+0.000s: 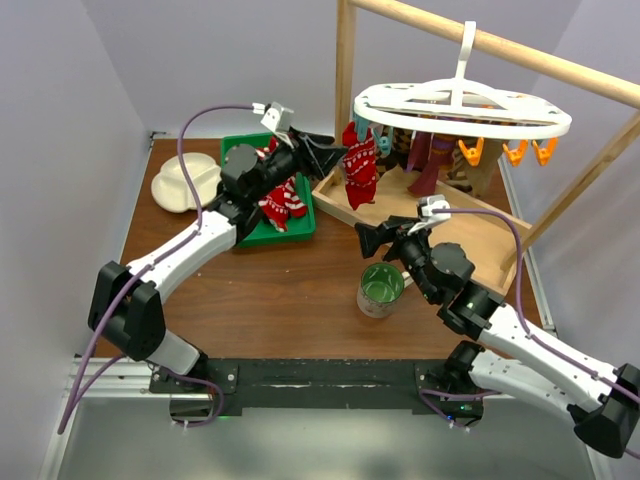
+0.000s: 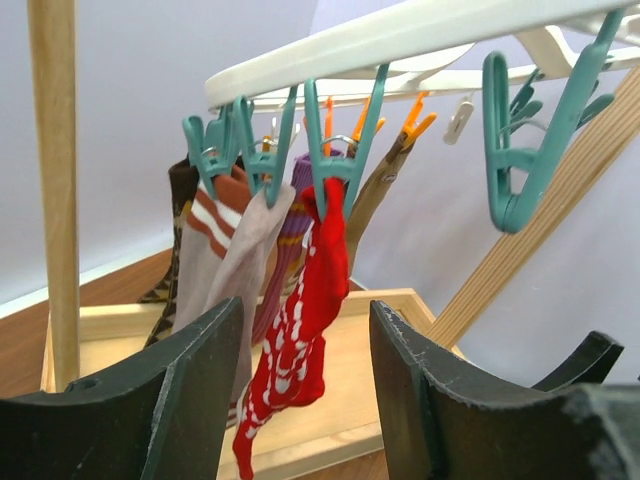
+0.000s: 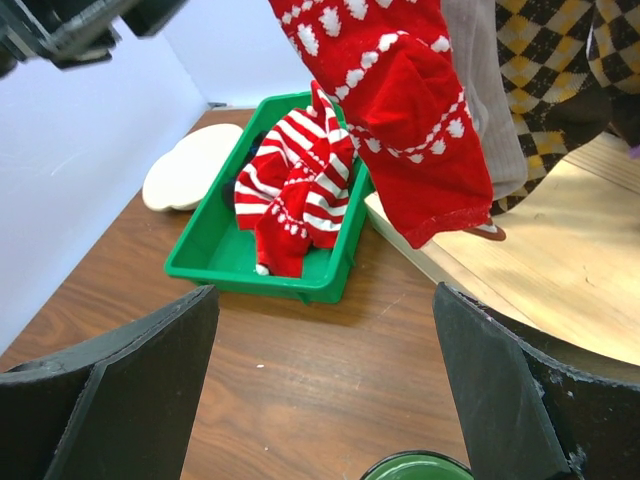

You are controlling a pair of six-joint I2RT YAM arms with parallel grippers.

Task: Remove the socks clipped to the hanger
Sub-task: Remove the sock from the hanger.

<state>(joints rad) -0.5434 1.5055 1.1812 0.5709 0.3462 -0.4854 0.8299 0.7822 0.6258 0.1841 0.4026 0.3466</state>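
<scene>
Left gripper point(image 1: 338, 157): raised at the near-left rim of the hanger point(image 1: 540, 128), fingers spread. In the left wrist view a red sock point(image 2: 310, 310) with white pattern hangs in the gap between them; neither finger visibly presses it. The sock's top is held in a teal clip point(image 2: 340, 150) on the hanger rim.

Right gripper point(image 1: 368, 240): raised over the tabletop point(image 1: 300, 290), jaws wide apart with nothing between them, pointing toward the same red sock from below.

The hanger hangs by its hook from a wooden pole point(image 1: 520, 50), above a shallow wooden tray point(image 1: 470, 235). Other socks are clipped behind the red one:
- a brown-and-white striped sock point(image 2: 215, 225)
- a purple striped sock point(image 2: 290, 230)
- a brown-cream checkered sock point(image 3: 545, 60)

Some orange clips point(image 1: 515, 152) on the hanger's right side carry socks.

A green bin point(image 3: 250, 280) sits left of the tray with a red-and-white striped sock point(image 3: 295, 190) lying crumpled inside. A white plate point(image 1: 180, 185) is beside the bin, and a green cup point(image 1: 380, 290) stands near the right gripper.
</scene>
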